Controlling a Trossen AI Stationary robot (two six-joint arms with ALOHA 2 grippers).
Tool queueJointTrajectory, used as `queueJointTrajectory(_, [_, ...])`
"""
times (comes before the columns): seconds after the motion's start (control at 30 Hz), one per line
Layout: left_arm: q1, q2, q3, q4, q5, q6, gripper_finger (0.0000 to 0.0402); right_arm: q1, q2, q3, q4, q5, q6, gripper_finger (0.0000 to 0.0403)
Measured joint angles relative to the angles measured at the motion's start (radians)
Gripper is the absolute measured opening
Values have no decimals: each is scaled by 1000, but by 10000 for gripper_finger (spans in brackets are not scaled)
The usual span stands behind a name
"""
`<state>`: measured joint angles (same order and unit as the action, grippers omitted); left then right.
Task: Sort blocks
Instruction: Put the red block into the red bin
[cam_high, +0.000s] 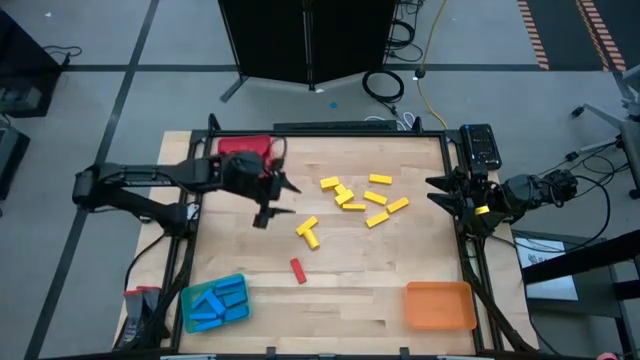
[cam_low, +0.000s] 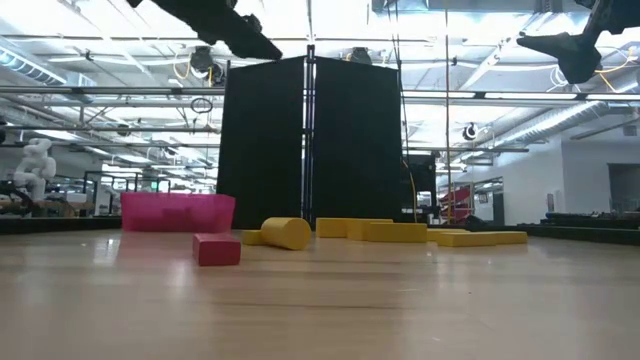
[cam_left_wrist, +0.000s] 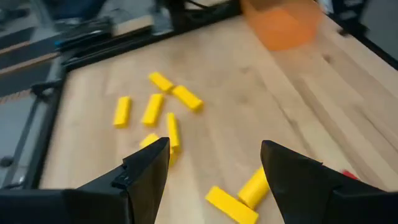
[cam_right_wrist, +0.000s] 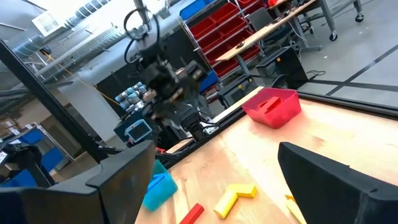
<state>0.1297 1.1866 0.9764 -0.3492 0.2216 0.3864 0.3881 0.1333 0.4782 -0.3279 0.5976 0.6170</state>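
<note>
Between my left gripper's (cam_left_wrist: 214, 165) two dark, wedge-shaped fingers (cam_left_wrist: 146, 171) lies only bare plank: they stand spread apart, holding nothing, hanging above the pale wooden table (cam_high: 350, 270) just beside the red tray (cam_high: 243, 147). Straight past them from that tray rest two smooth yellow bars (cam_high: 308, 231), touching in a T. Farther from the red tray again, a loose scatter of yellow blocks (cam_high: 360, 196) lies flat on the grain, some touching at their ends, some apart. One small red block (cam_high: 297, 269) lies alone, between the T pair and the table's near edge.

Well away from the red tray, at the table's near corner on my left side, the blue tray (cam_high: 213, 303) holds a heap of blue blocks (cam_high: 218, 298). Opposite it, an orange tray (cam_high: 438, 304) with rounded corners sits on the near corner on my right.

My right gripper (cam_high: 440, 192) waits raised at the table's right edge, its blunt black fingers (cam_right_wrist: 118, 180) also parted and empty.
</note>
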Motion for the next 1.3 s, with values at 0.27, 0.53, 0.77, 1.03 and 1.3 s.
queueJointTrajectory(0.27, [-133, 132, 0, -3, 4, 181, 260, 0, 0, 0, -10, 0, 0, 338])
queueJointTrajectory(0.53, [-248, 259, 0, -15, 2, 330, 260, 0, 0, 0, -30, -1, 20, 338])
queueJointTrajectory(0.77, [-330, 348, 0, -70, -2, 440, 260, 0, 0, 0, -64, -22, 27, 338])
queueJointTrajectory(1.03, [-366, 462, 0, -47, -78, 443, 260, 0, 0, 0, -68, -23, 27, 338])
queueJointTrajectory(1.3, [-366, 530, 0, -53, -78, 539, 260, 0, 0, 0, -68, -23, 33, 338])
